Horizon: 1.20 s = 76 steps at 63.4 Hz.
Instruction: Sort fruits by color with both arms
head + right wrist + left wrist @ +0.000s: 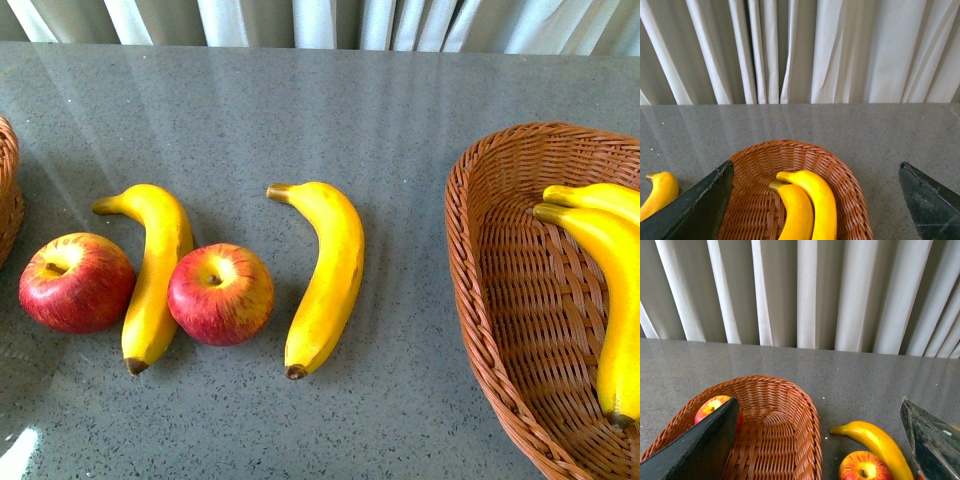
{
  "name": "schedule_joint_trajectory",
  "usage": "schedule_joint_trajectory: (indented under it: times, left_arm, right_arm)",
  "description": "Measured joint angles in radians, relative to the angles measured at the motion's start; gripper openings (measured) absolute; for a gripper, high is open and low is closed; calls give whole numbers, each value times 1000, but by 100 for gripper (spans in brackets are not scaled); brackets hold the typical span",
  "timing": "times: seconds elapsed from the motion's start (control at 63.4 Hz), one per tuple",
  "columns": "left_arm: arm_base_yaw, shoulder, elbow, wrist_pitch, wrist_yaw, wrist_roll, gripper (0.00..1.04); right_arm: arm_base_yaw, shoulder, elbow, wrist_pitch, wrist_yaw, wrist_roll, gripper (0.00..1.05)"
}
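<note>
Tabletop [400,120]: grey and speckled, with a pleated white curtain [315,20] behind it.
Left apple [76,282]: red, on the tabletop near the left wicker basket [8,190].
Middle apple [220,293]: red with a yellowish top, on the tabletop.
Left banana [153,272]: lies between these two apples, touching both.
Right banana [325,275]: on the tabletop just beside the middle apple, not touching it.
Basket apple [710,407]: inside the left wicker basket.
Right wicker basket [500,300]: holds the basket bananas [822,205], two side by side.
Left end effector [818,405]: jaws spread wide, holding nothing.
Right end effector [816,167]: jaws spread wide, holding nothing.
</note>
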Motion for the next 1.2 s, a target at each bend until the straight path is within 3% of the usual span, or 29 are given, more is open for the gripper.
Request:
schedule_joint_trajectory:
  times: [1.2]
  left_arm:
    - [0,0,0,0,0,0,96]
  right_arm:
    - [0,0,0,0,0,0,96]
